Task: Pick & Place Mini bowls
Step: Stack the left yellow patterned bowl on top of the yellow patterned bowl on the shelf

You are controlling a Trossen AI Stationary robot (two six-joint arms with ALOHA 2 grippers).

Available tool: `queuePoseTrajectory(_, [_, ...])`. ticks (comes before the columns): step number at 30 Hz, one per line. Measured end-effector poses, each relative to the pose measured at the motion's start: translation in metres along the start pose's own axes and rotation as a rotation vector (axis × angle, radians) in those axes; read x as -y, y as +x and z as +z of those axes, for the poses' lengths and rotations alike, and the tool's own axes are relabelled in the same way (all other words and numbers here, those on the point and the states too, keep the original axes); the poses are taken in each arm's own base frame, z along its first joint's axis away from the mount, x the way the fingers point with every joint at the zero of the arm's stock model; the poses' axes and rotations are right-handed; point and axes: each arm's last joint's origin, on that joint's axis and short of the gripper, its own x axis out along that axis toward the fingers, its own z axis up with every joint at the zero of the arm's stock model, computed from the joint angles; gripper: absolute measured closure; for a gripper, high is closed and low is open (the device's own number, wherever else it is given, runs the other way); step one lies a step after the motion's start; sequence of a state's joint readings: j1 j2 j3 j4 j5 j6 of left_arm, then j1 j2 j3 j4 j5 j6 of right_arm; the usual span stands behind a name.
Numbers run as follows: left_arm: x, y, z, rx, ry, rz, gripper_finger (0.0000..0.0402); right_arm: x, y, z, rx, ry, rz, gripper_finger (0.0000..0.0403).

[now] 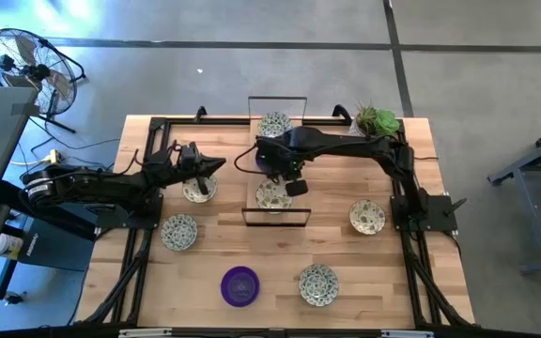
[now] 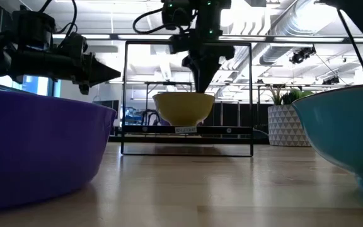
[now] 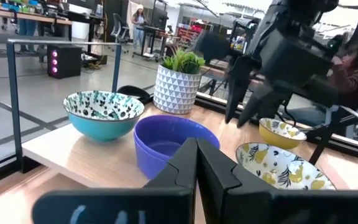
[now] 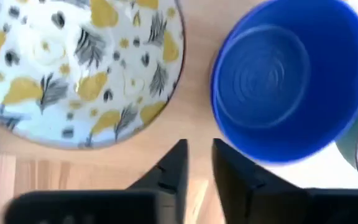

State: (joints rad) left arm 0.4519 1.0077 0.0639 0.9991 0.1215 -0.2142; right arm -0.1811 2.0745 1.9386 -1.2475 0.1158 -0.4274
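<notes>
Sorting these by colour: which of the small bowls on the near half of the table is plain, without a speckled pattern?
The solid purple mini bowl near the table's front edge. The patterned cream bowl beside it and the others nearby carry dark speckles.

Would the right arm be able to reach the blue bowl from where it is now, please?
Probably yes. The right gripper hangs just above the blue bowl, fingers slightly apart, beside the yellow-patterned bowl. Nothing lies between them; the left gripper waits shut, off to the side.
</notes>
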Motion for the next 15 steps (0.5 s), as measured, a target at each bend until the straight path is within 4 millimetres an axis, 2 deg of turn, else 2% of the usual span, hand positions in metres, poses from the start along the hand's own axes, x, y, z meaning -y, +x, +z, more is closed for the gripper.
queuePoseTrajectory(3, [0.0,0.0,-0.001,-0.014,-0.002,0.003,0.0401,-0.004,-0.015,-0.007,0.053,0.002,-0.028,0.0391])
queuePoseTrajectory(7, [0.0,0.0,-0.002,-0.023,-0.003,0.004,0.0401,-0.006,-0.037,-0.027,0.226,0.053,-0.094,0.0384])
queuePoseTrajectory(11, [0.0,0.0,-0.002,-0.025,-0.003,0.003,0.0401,-0.011,-0.044,-0.06,0.426,0.116,-0.137,0.0385])
queuePoseTrajectory(15, [0.0,0.0,-0.002,-0.025,-0.005,0.002,0.0401,-0.023,-0.041,-0.097,0.611,0.184,-0.196,0.04])
